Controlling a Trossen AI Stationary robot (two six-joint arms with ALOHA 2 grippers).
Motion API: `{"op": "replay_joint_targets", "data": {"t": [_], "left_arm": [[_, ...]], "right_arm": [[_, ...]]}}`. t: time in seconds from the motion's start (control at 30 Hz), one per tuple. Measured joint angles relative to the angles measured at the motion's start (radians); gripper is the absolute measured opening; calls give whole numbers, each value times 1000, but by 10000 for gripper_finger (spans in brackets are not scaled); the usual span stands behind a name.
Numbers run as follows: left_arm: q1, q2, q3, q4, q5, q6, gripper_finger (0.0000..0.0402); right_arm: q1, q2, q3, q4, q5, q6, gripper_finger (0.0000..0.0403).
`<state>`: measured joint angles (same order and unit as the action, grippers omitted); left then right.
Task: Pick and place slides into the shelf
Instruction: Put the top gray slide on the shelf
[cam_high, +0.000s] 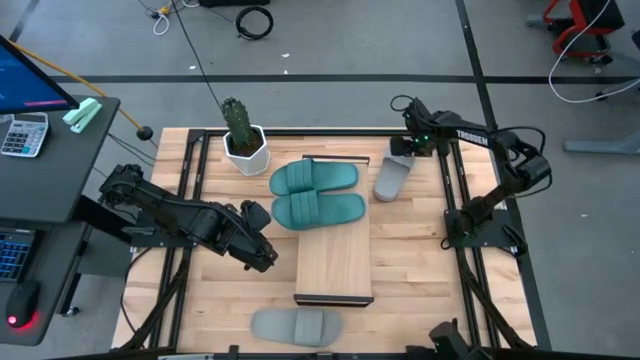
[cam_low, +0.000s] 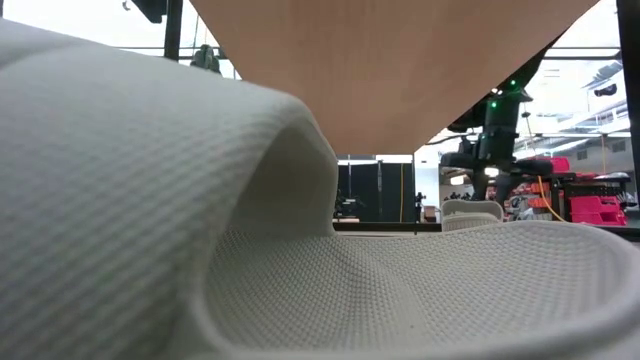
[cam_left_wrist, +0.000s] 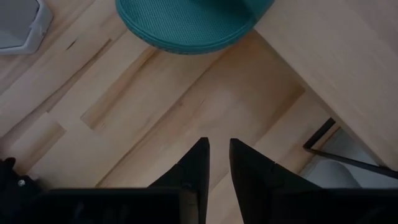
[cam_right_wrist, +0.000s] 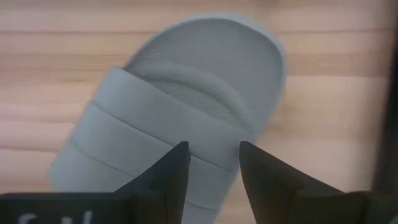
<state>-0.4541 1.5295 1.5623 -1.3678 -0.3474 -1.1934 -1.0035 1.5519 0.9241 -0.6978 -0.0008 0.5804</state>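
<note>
Slides are half sorted on the slatted wooden surface (cam_high: 410, 245): two teal slides (cam_high: 315, 195) lie side by side across the far end of the shelf (cam_high: 335, 262), already placed, leaving the near part of the board bare for the rest. One grey slide (cam_high: 392, 178) sits on the surface just off the shelf's far right corner, beside the teal pair, and the other grey slide (cam_high: 297, 325) lies at the near edge of the surface, just off the shelf's near end, so close to the low camera that it fills that view. The right gripper (cam_right_wrist: 213, 163) hangs directly over the far grey slide, its fingers parted across the wide strap but not visibly clamped on it, apparently lining up for a pick; the right arm reaches in from the middle of the right side, bent sharply at the elbow. The left gripper (cam_left_wrist: 218, 157), fingers nearly together and holding nothing, hovers over bare wood just left of the shelf's long edge, with the left arm stretched low across from the left side. A potted cactus (cam_high: 243, 140) stands near the far edge.
</note>
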Motion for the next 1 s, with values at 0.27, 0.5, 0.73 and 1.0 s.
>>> {"op": "replay_joint_targets", "data": {"t": [0.27, 0.5, 0.73, 1.0], "left_arm": [[0, 0, 0, 0, 0, 0, 73], [0, 0, 0, 1, 0, -26, 65], [0, 0, 0, 2, 0, -26, 64], [0, 0, 0, 3, 0, -33, 61]], "right_arm": [[31, 30, 0, 24, -5, -60, 151], [38, -36, -2, 90, 70, -101, 151], [-16, 8, -2, 67, 47, -145, 151], [-50, 48, -1, 82, -58, -235, 151]]}}
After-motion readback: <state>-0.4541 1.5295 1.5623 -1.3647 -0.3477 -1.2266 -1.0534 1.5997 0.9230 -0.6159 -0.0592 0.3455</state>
